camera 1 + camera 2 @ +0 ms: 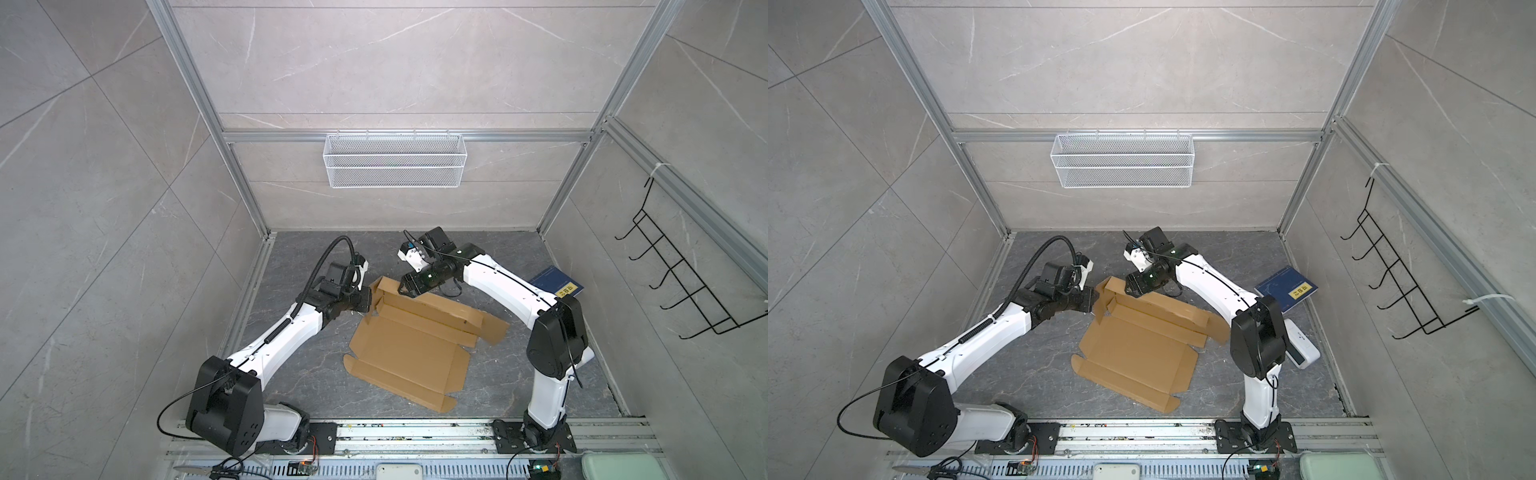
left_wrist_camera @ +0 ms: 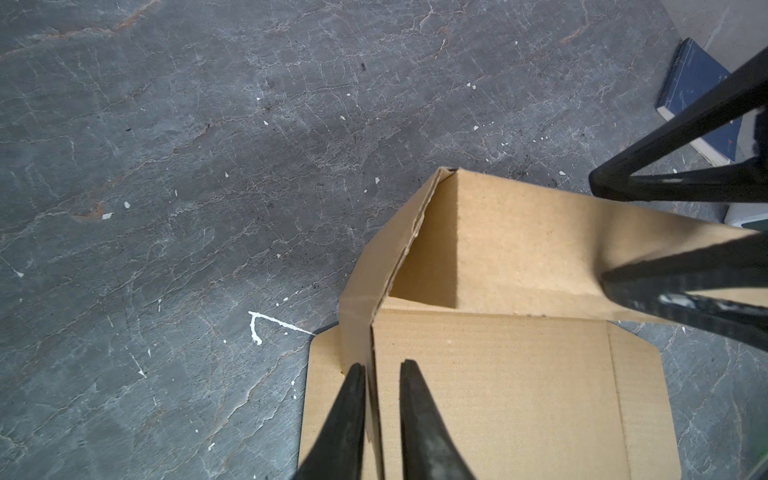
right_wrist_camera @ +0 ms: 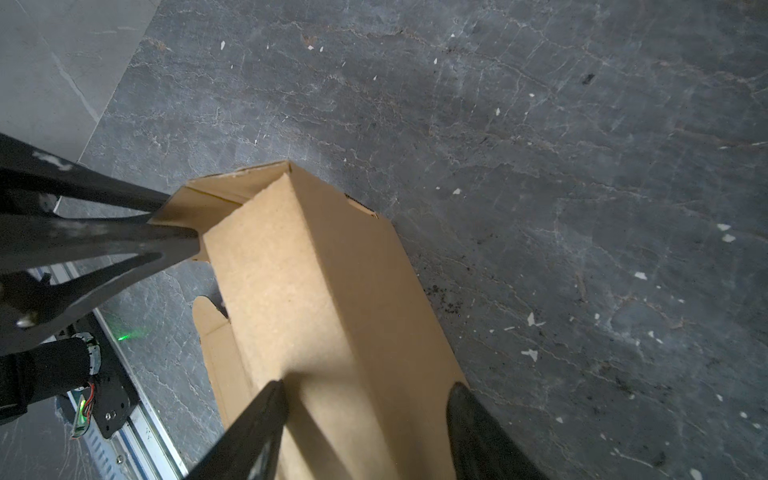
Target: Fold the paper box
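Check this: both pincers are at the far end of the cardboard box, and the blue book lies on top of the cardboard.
One thing is wrong: the blue book lies on the table, right of the paper box and clear of it, as both top views show. The rest holds: the left pincer and right pincer are at the box's far end.

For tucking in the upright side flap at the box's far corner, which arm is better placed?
Left, probably: jaws of the left gripper sit either side of that flap on the paper box; the right gripper straddles the raised wall.
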